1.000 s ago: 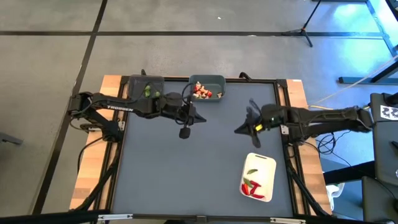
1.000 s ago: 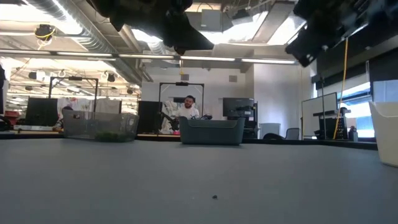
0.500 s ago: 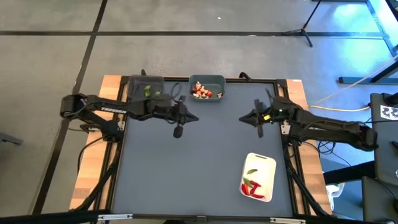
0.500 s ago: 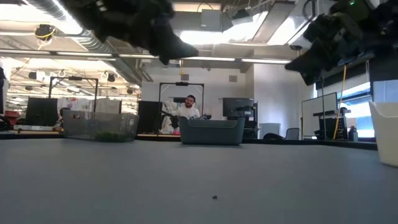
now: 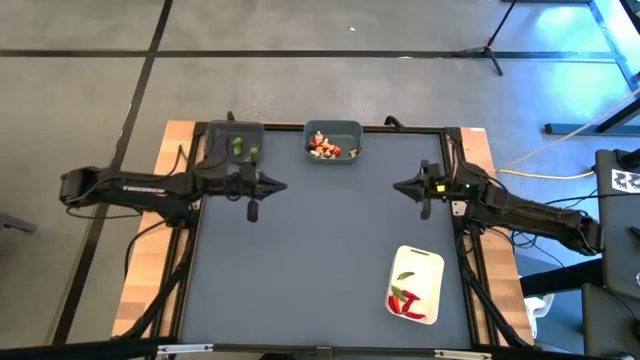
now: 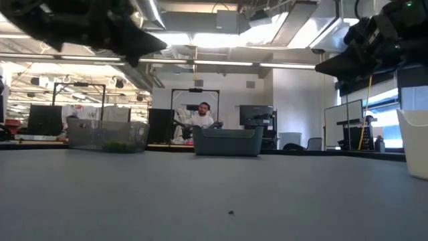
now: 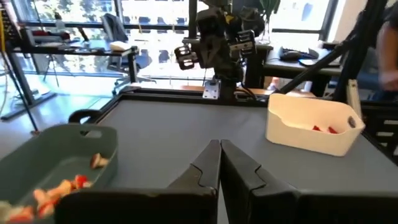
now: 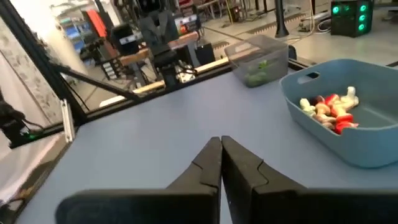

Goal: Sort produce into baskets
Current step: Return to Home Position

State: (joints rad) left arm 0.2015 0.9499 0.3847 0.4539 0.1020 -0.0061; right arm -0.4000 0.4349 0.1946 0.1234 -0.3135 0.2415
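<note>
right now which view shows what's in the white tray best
The high view: it looks straight down into the white tray, so the red pieces inside show whole. The left wrist view shows its side and some red over the rim, the low view only one wall, the right wrist view nothing.

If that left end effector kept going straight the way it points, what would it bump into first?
The left end effector would probably meet the right end effector, which faces it across the grey table. The blue bin and white tray lie off to the sides, though heights are unclear.
</note>
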